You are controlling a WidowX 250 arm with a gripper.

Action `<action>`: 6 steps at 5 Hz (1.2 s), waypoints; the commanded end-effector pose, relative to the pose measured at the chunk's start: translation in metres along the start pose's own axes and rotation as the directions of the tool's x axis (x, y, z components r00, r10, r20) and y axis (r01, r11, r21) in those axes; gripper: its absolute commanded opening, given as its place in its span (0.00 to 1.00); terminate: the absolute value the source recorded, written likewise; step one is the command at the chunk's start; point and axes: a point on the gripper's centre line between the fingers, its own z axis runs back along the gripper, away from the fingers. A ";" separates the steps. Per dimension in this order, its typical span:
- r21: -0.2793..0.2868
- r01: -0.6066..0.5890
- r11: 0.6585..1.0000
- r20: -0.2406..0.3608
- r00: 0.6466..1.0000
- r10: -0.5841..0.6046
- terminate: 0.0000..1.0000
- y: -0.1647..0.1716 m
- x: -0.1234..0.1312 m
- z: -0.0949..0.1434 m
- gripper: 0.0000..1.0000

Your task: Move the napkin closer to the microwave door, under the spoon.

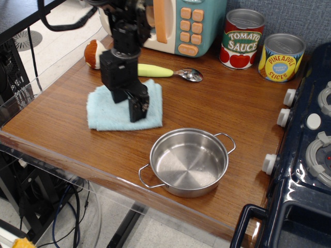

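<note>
The light blue napkin (106, 111) lies flat on the wooden table (232, 103), left of centre. My black gripper (130, 106) points down onto the napkin's middle, its fingers closed on the cloth. The spoon (158, 71), with a yellow-green handle and a shiny bowl, lies just behind the napkin's far edge, apart from it. The teal microwave's door (162, 20), with its orange handle, stands behind the spoon; my arm hides part of it.
A steel pot (189, 161) stands right of the napkin near the front edge. A toy mushroom (94, 54) lies at the back left, partly behind my arm. A tomato sauce can (243, 39) and a pineapple can (281, 57) stand at the back right. A dark toy stove (310, 150) borders the right.
</note>
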 end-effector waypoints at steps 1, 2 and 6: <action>-0.037 -0.313 0.949 0.088 0.945 0.315 0.00 -0.073 0.034 -0.010 1.00; -0.048 -0.403 0.914 0.112 0.907 0.406 0.00 -0.092 0.046 -0.013 1.00; -0.035 -0.376 0.926 0.114 0.919 0.378 0.00 -0.089 0.049 0.006 1.00</action>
